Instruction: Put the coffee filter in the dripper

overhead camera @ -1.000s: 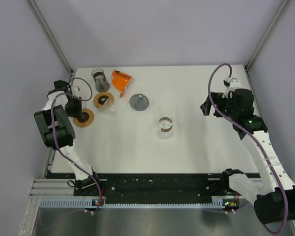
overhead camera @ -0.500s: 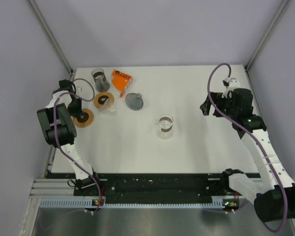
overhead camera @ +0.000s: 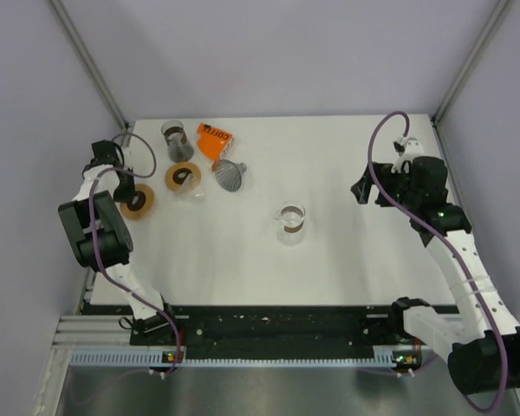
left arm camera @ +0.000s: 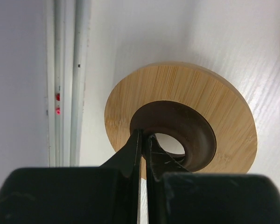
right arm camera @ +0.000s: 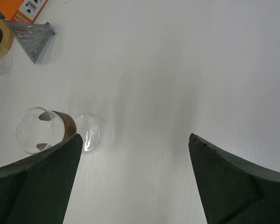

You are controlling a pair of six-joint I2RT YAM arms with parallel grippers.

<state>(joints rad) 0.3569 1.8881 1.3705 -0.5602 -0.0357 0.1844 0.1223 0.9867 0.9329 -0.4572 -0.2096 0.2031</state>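
L arm (overhead camera: 132,279) & R arm (overhead camera: 470,267) are both wearing white link shells w/ chunky black joint housings. A purple cable (overhead camera: 144,144) is running along each, looping free near the wrist. L fingers (left arm camera: 130,161) are looking black & thin-tipped; R fingers (right arm camera: 35,186) are showing dark green, broad.

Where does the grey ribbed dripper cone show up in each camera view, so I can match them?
Top external: grey ribbed dripper cone, upper left of centre, just below the orange packet.
Left wrist: not in it; only the wooden ring shows.
Right wrist: top left corner, under the packet.
Shared landmark: the orange packet.
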